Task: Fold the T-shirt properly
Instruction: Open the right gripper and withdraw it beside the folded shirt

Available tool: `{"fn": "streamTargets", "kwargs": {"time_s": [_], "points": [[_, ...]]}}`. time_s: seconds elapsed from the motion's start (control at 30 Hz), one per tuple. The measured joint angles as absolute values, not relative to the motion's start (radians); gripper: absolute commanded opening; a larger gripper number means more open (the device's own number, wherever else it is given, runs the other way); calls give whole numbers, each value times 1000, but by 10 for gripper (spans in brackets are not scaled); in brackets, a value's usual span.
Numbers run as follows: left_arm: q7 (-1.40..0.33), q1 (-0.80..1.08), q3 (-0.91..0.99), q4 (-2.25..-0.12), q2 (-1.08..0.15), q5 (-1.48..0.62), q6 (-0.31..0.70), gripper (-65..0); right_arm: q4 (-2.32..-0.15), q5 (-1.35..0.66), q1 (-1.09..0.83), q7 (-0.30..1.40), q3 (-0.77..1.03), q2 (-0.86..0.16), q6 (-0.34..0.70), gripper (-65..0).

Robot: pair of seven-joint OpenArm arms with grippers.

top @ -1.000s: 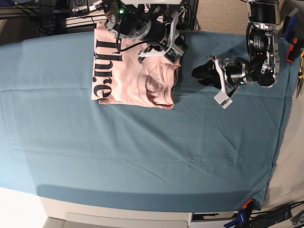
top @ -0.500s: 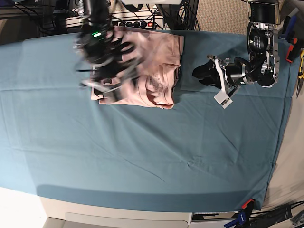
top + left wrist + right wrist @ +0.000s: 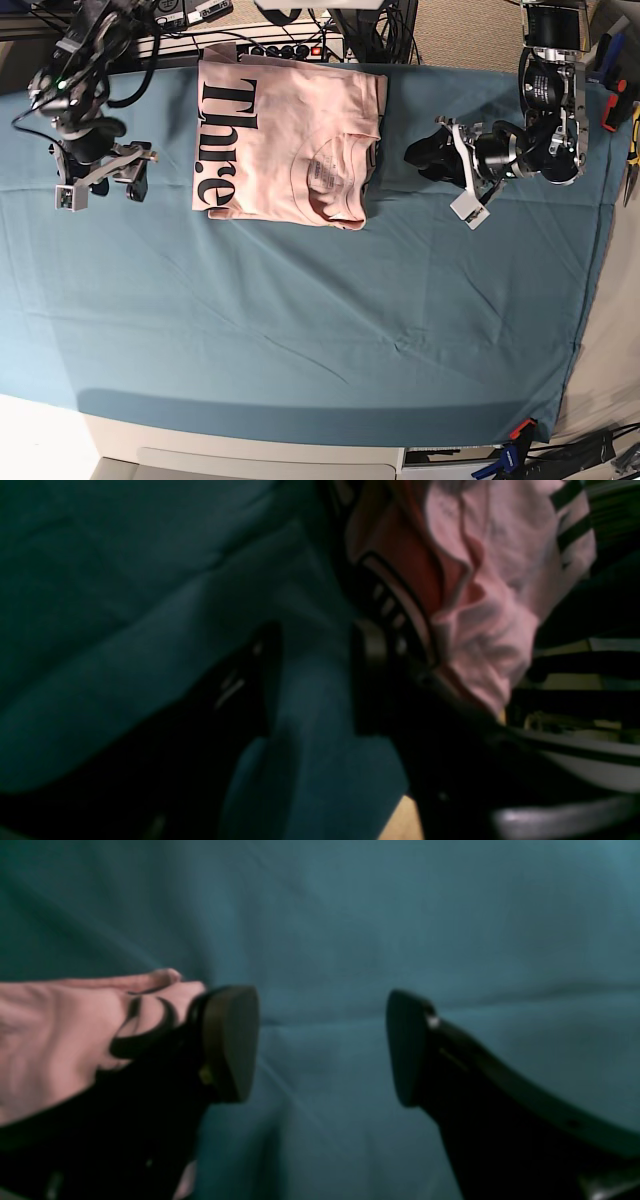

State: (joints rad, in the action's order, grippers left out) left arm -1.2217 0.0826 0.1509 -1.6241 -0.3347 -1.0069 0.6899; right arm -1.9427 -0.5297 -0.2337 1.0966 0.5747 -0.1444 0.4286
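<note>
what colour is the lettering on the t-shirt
Black, on the pale pink T-shirt; clearest in the base view.

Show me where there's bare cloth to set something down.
Free: the whole near half of the teal table cloth, below the T-shirt. Crowded: far edge, with right gripper left of the shirt and left gripper right of it.
</note>
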Motion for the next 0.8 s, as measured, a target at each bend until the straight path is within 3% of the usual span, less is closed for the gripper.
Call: {"fn": "streamTargets", "kwargs": {"time_s": [0.27, 0.53, 0.8], "points": [[-1222, 83, 151, -1624, -336, -981, 690, -409, -1598, -867, -83, 1285, 569, -197, 567, -253], [-1221, 83, 151, -1623, -335, -977, 690, -410, -1582, -986, -60, 1322, 570, -199, 616, -253], [-1217, 83, 151, -1623, -335, -978, 690, -409, -1582, -981, -60, 1331, 567, -199, 620, -253]]}}
